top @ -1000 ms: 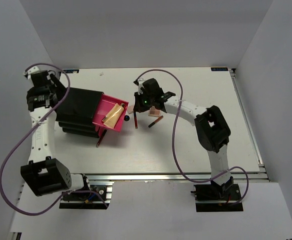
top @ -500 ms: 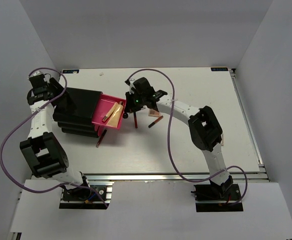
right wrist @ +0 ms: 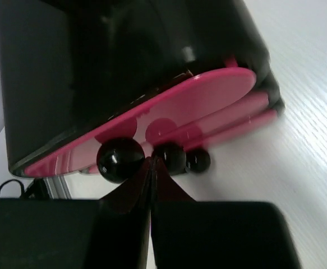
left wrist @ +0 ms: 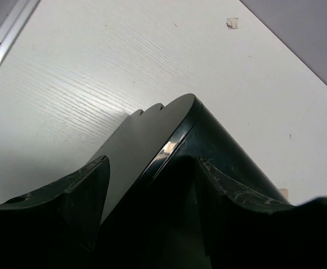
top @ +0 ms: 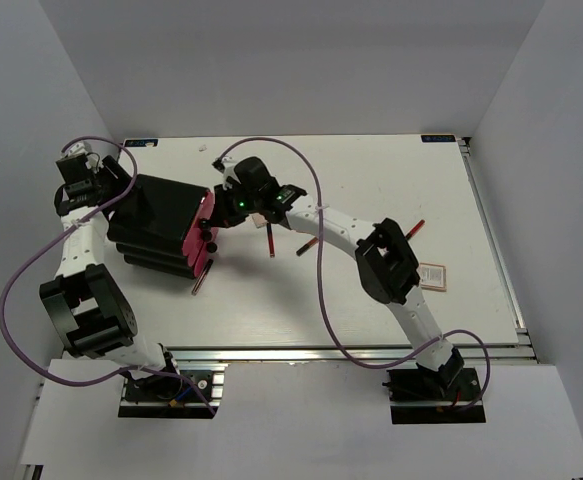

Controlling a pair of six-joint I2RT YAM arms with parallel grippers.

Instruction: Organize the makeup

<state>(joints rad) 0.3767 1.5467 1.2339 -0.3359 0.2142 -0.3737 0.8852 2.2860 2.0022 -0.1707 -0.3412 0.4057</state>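
A second ago the top pink drawer stood pulled out of the black box (top: 156, 215) with a beige tube and a stick lying in it. Now the drawer front (right wrist: 169, 112) sticks out only a little from the box's right face, and both are out of sight. The right arm has swung left across the table (top: 371, 170) to reach it. A tan palette (top: 432, 274), which that arm covered before, now shows well to the right of the box.

The right gripper (right wrist: 152, 168) is fully closed and holds nothing. Its tips are against the pink front, between two of the black knobs (right wrist: 120, 159).

The left gripper (left wrist: 151, 168) is at the box's far left corner, much as before, with its jaws wide and astride the box's top edge. The box fills the gap between the fingers (left wrist: 73, 190). I cannot tell whether the pads press on it.

One red stick (top: 200, 279) lies tilted just off the box's near right corner. A second stick (top: 269, 240) lies a little right of the drawers, a third stick (top: 307, 243) is beyond it and partly under the right arm, and a fourth stick (top: 414, 227) is well to the right.
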